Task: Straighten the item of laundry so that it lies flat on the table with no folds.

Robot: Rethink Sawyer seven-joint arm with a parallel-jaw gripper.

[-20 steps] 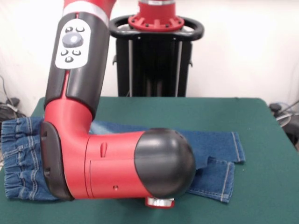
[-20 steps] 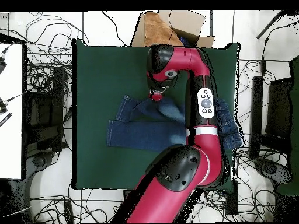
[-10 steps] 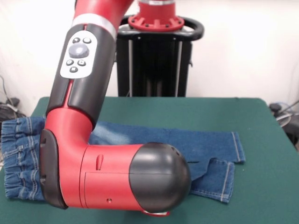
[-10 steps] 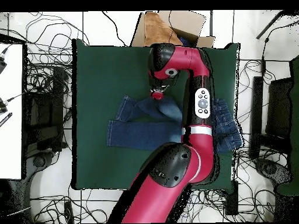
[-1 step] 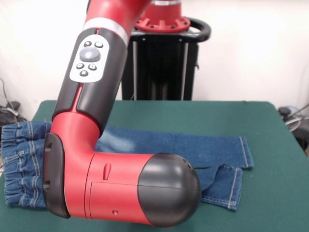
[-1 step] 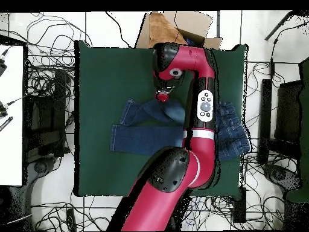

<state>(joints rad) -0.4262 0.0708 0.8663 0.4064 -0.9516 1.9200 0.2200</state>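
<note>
— Where's the pincer (image 6: 162, 96), and is it spread or pinched?

— From overhead it shows as a small red tip under the wrist of the red and black arm (image 6: 181, 66), right over the upper leg of the small pair of faded blue denim jeans (image 6: 145, 136). It's closed; whether it's touching the cloth, I cannot tell. In the front view the arm's wrist hides it.

— And the jeans?

— Lying across the middle of the dark green felt-topped table (image 6: 102, 78), the gathered waistband (image 5: 12, 164) reaching the table's side edge. One leg lies straight; the other leg's end (image 5: 224, 186) is bent out of line, with a fold by the cuff.

— Room to move?

— Bare green felt on both long sides of the jeans. A brown cardboard box (image 6: 181, 27) stands beyond the table's far edge in the overhead view.
</note>
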